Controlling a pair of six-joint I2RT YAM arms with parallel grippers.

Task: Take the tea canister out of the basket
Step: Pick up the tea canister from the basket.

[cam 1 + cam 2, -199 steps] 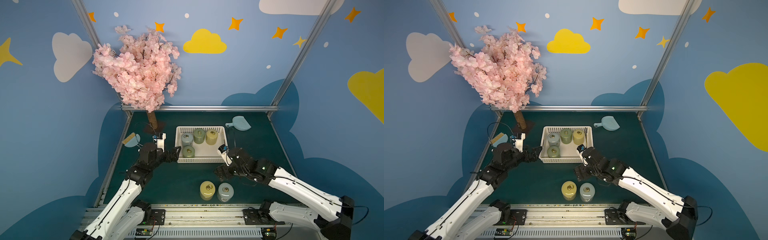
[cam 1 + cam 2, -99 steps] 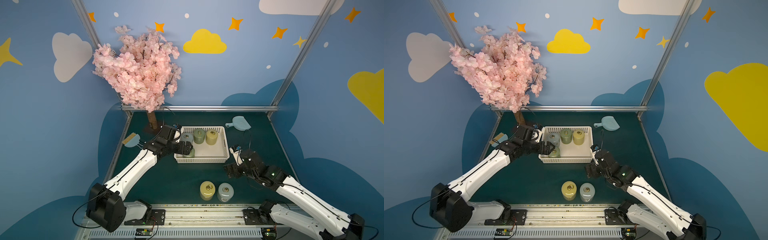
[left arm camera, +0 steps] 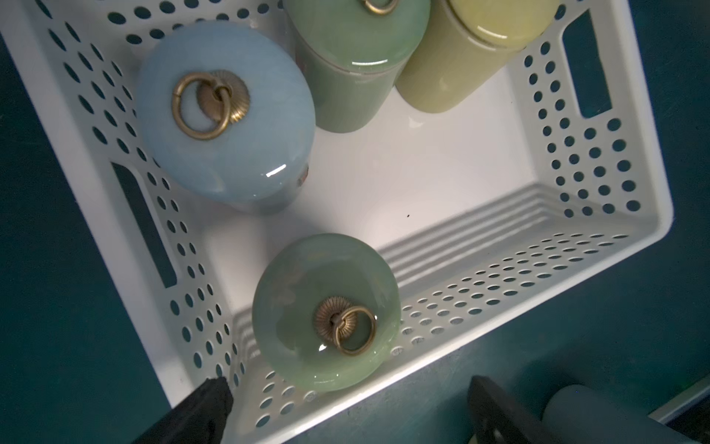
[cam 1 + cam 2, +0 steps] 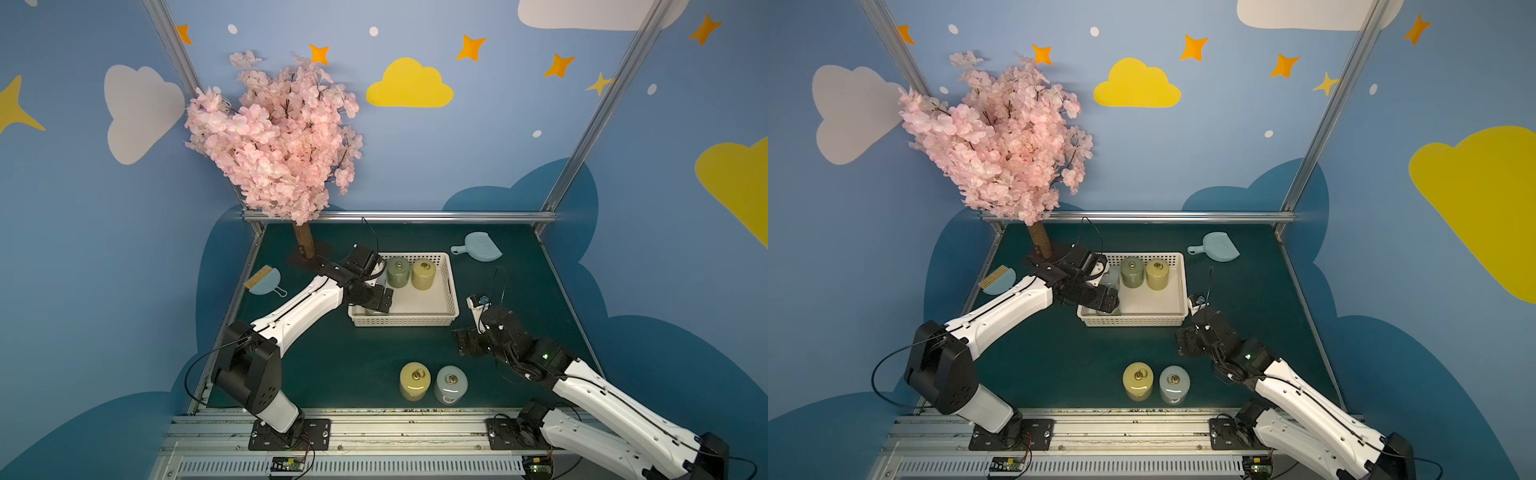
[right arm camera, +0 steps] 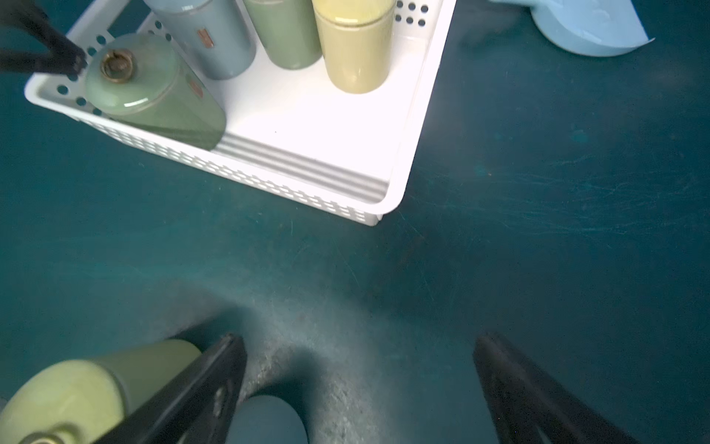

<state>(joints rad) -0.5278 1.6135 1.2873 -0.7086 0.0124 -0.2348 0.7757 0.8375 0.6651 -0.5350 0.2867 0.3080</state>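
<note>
Left gripper [image 3: 347, 407] released, jaws wide, just beside the green tea canister [image 3: 326, 313] in the basket's [image 3: 584, 173] near corner; nothing grasped. Right gripper [image 5: 357, 384] likewise released above the table [image 5: 538, 250]; empty.

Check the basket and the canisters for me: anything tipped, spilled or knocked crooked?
Nothing stands out. In the basket, the blue canister, both green canisters and the yellow canister stand upright, lids on. The two canisters on the table are upright too. No spill.
</note>
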